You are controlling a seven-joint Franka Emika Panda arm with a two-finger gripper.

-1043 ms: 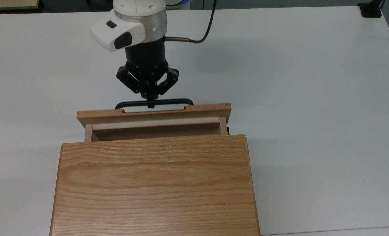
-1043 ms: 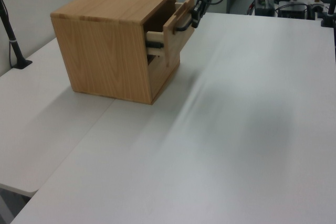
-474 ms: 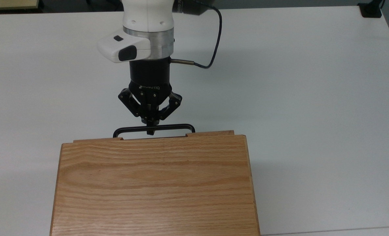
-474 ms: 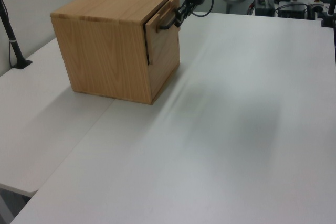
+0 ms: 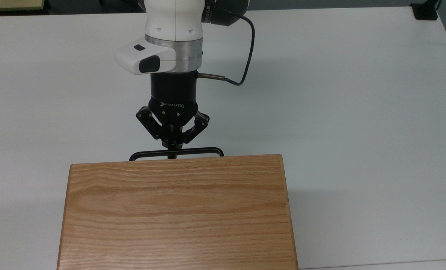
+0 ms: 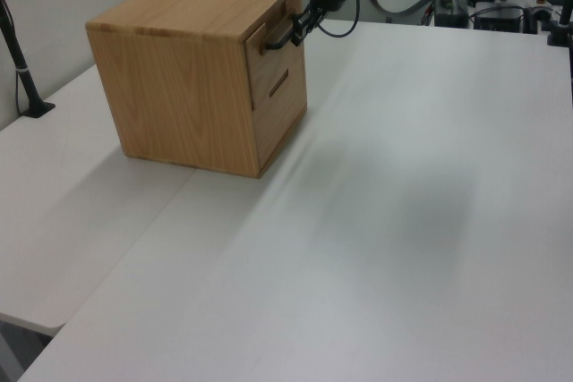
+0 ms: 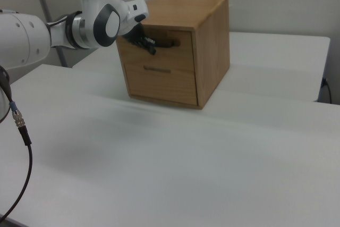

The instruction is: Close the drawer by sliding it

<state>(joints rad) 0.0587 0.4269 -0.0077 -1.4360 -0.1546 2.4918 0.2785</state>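
Top view: the broad light-oak cabinet with its flat grained top sits at the near edge of the white bench. Poking out past the cabinet's far edge is the thin black bar handle, and the black two-finger tool has its tips pinched together right on the bar's middle, but it doesn't grip the handle. The drawer's wood is hidden under the cabinet top here.

Left view: here the front comes into sight. The light oak drawer with its wider front panel sits flush in the cabinet's upper slot, fully in, with a second, lower drawer front beneath it. The tool meets the handle at the cabinet's top front corner; its fingers are too small here to judge.

Right view: the white arm reaches in from the right view's left, the tool on the handle, both drawer fronts level with the cabinet face.
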